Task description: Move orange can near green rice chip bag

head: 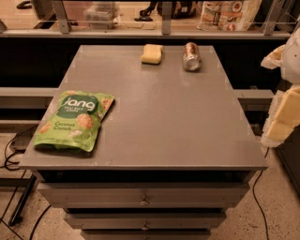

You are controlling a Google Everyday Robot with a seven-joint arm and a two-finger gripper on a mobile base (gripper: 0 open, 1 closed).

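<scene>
Grey tabletop [168, 117] fills most of your view, set on a cabinet with drawers [144, 200] along its front. Your orange can [191, 56] is at the far edge of that top, right of the middle, and it seems to lie on its side with a silver end turned toward you. Just to its left, apart from it and near the same far edge, you have a pale yellow sponge [152, 53]. The green rice chip bag [75, 120] lies flat at the near left corner, well apart from the can, with most of the bare table between them. Its dark panel with white lettering points toward the far side, and its lower end reaches close to the front edge. Your gripper [281, 117] hangs off the right side of the table, at the right border of the view. It shows as pale cream and white shapes, touching nothing on the table and well apart from both the can and the bag, and it is spread wide open. Behind the table you see a rail and a shelf with snack packets [229, 14] and a clear container [101, 14]. Dark cables [9, 154] trail on the speckled floor at the left.
</scene>
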